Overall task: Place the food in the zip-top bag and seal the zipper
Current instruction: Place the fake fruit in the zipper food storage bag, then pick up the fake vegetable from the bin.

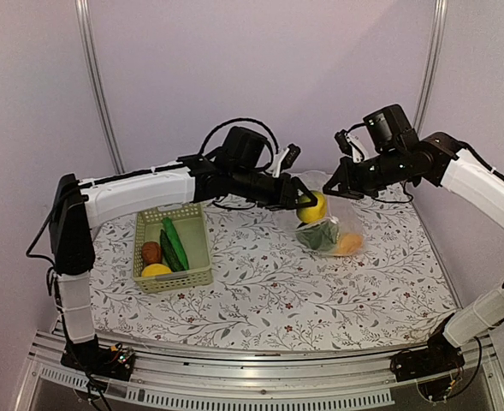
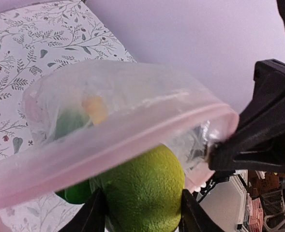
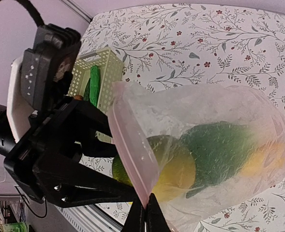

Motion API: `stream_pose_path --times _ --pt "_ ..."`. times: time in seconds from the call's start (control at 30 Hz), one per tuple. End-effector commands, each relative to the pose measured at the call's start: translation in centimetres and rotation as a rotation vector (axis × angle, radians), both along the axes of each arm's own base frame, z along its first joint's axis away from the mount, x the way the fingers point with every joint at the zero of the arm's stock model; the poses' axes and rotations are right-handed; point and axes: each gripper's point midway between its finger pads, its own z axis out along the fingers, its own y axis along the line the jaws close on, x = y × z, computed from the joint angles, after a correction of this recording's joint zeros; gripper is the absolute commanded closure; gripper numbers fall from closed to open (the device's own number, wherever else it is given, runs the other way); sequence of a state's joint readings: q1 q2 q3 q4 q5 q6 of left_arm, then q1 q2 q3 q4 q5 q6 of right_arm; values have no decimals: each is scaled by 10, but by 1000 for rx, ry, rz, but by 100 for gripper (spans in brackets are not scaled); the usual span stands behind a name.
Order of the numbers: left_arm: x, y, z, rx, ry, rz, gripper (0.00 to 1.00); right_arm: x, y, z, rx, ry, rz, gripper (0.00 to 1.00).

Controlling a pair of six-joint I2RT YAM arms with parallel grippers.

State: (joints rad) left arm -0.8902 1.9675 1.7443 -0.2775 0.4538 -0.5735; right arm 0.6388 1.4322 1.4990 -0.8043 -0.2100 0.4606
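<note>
The clear zip-top bag (image 1: 341, 229) hangs with its mouth at the top, a dark green piece (image 3: 219, 150) and an orange piece (image 3: 264, 159) inside. My right gripper (image 3: 146, 215) is shut on the pale pink zipper (image 3: 130, 145) and holds the mouth up. My left gripper (image 2: 142, 209) is shut on a yellow-green lemon (image 2: 142, 191), which sits at the bag's mouth and is partly past the zipper strip (image 2: 103, 152). In the top view the lemon (image 1: 312, 208) sits between the left gripper (image 1: 301, 204) and the right gripper (image 1: 334, 190).
A pale green slotted basket (image 1: 202, 244) stands on the flowered table at the left. It holds a long green cucumber (image 1: 174, 242), a reddish-brown piece (image 1: 151, 252) and a yellow lemon (image 1: 157, 271). The back wall is close behind the bag.
</note>
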Motion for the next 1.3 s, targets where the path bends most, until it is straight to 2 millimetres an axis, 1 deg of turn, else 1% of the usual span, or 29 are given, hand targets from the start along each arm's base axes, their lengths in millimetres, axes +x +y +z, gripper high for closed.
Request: stream_pose_path --times 0.0,0.07,0.1,0.13,0.23,0.3,0.4,0.47,0.53,0.6,0.73,0.8,0.83,0.9,0.97,1.07,1.13,1.27 --pt "19 -14 -9 15 10 68 54 -7 10 5 28 22 22 100" --pt "28 -22 -15 11 23 86 50 -8 10 6 34 26 22 100" --pt "32 -28 -13 1 22 93 48 -9 10 7 37 26 21 100" --pt "37 -32 -17 0 32 101 47 -8 10 9 42 24 19 100" --pt "46 -42 -26 -2 63 115 35 -6 9 15 46 8 9 100" --pt "50 -43 -25 -5 64 125 28 -2 7 16 46 4 -6 100" --pt "49 -39 -9 -24 32 128 24 4 1 16 58 12 -27 100" --pt "47 -36 4 -35 4 120 23 7 -2 16 60 11 -39 100" --pt "45 -30 20 -46 -24 120 23 10 -5 15 60 12 -46 100" --pt "41 -22 40 -58 -57 123 23 12 -8 13 54 10 -53 100" --pt "30 -9 73 -91 -101 108 24 15 -12 6 47 13 -64 100" --pt "21 -1 85 -100 -110 90 24 17 -12 2 43 17 -69 100" --pt "17 4 89 -97 -114 83 24 18 -13 3 42 14 -70 100" --pt "9 14 90 -67 -116 74 25 19 -13 4 42 6 -72 100" --pt "3 28 90 -27 -128 83 26 21 -14 5 39 -4 -75 100" --pt "-1 58 80 52 -153 144 26 22 -15 8 36 -18 -76 100" --pt "-1 82 68 109 -151 198 26 23 -15 10 35 -25 -76 100" --pt "4 142 34 245 -75 357 28 23 -14 10 37 -28 -69 100"
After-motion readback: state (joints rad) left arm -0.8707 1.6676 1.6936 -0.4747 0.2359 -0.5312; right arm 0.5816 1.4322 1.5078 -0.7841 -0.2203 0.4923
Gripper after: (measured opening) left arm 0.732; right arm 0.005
